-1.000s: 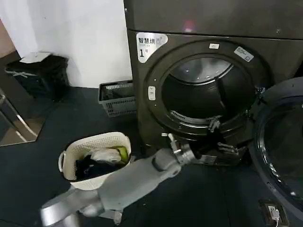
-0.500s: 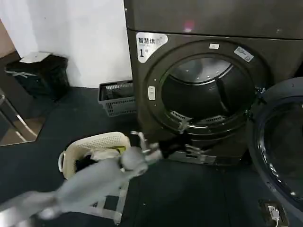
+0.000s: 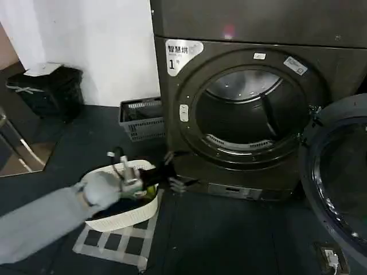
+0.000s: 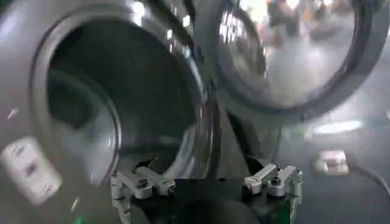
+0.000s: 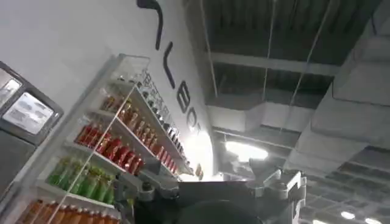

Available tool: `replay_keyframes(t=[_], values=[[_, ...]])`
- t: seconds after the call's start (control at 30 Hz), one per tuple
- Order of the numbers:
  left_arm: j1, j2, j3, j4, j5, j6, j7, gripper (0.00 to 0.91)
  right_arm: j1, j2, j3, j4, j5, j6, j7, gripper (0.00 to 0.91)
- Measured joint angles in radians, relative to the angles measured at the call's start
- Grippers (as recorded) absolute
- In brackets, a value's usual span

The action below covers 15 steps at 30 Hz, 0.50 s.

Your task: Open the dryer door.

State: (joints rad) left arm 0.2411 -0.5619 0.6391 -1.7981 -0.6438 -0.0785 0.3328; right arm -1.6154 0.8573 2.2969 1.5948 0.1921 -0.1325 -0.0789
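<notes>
The dryer door (image 3: 338, 183), round, chrome-rimmed with dark glass, stands swung wide at right frame edge, baring the dark grey dryer (image 3: 252, 109) drum. The left gripper (image 3: 172, 175), fingers open, has withdrawn lower left; opening appears complete.

The left end effector (image 4: 207, 182) sits at the near edge of the left wrist view, its two silver fingers (image 4: 143, 184) spread wide with nothing between them. Beyond it stands the dryer (image 4: 36, 73), its round drum opening (image 4: 116, 115) dark and bare inside a shiny metal ring. Just beside that opening the dryer door (image 4: 292, 67) hangs swung out, its wide chrome rim bright and its glass centre full of blurred reflections. A small pale object with a cable (image 4: 332, 163) lies on the floor (image 4: 359, 115) below the door.
</notes>
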Motion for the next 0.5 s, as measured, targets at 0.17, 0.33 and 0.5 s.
replay_keyframes(t=[0.17,0.33,0.5], values=[[-0.017,0.108,0.008,-0.034,0.024,0.086,0.041,0.907,0.006,-0.004,-0.004,-0.001,0.000,0.000,0.000,0.907],[-0.021,0.207,0.010,-0.061,0.064,0.172,0.079,0.907,0.014,-0.004,-0.013,-0.001,-0.002,-0.001,-0.002,0.907],[-0.008,0.297,-0.011,-0.091,0.096,0.242,0.111,0.907,0.025,-0.004,-0.022,0.001,-0.011,-0.001,-0.004,0.907]])
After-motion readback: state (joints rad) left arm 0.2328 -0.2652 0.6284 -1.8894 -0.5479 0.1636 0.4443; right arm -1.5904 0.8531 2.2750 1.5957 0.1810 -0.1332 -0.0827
